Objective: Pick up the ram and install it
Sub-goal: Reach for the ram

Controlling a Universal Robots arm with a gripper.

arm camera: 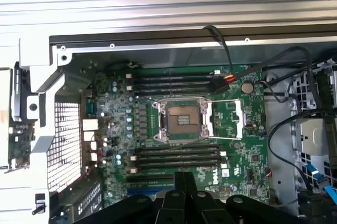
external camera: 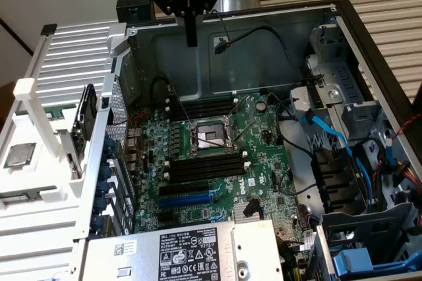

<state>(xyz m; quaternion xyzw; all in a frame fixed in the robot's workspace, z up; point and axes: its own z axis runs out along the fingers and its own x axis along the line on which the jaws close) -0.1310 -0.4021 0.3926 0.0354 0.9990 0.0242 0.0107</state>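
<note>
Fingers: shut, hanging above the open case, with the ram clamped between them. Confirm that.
Not quite. The fingers are shut and hang above the open case, but they hold nothing; the exterior view shows them bare.

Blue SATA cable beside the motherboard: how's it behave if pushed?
The blue SATA cable looks thin and flat, arcing loosely, so probably floppy yet springy. Likely light. Its ends look anchored, so it probably shifts rather than slides away.
</note>
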